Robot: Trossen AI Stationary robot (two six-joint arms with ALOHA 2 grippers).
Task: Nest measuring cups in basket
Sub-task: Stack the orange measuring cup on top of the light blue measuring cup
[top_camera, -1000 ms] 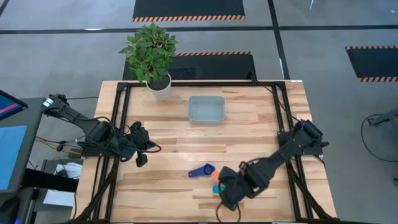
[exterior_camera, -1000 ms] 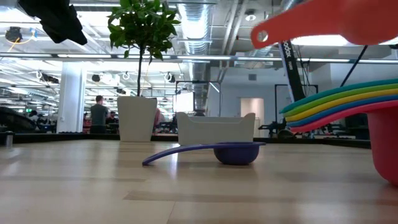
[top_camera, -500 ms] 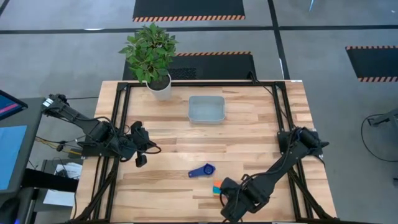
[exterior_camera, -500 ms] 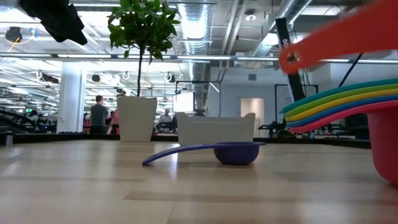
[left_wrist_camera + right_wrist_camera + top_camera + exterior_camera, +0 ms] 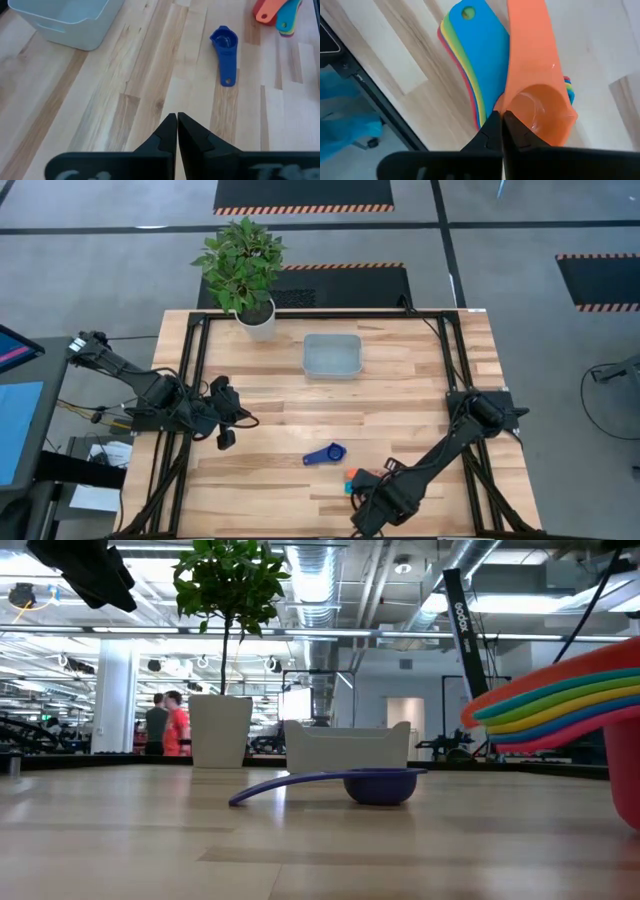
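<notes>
**Orange cup lowered onto the stack, basket empty**

Your right gripper (image 5: 499, 122) hangs over the orange cup (image 5: 537, 95), fingers pinched together on its rim; cup tops the nested stack (image 5: 349, 483), prob so all go as one. Dark blue cup (image 5: 325, 454) lies apart. Left gripper (image 5: 177, 131) clenched, idle. Basket (image 5: 332, 356) at far edge of wood table (image 5: 400, 400), by plant pot (image 5: 257, 320)

I see the basket (image 5: 332, 355), a pale translucent rectangular bin with rounded corners, sitting upright and empty toward the far middle of the table. The dark blue measuring cup (image 5: 326, 453) lies alone on the wood nearer the front, bowl up, its flat handle pointing left. Just beside it to the right, a nested stack of cups (image 5: 470, 60) rests with fanned handles. The orange cup (image 5: 536, 95) sits on that stack.
</notes>
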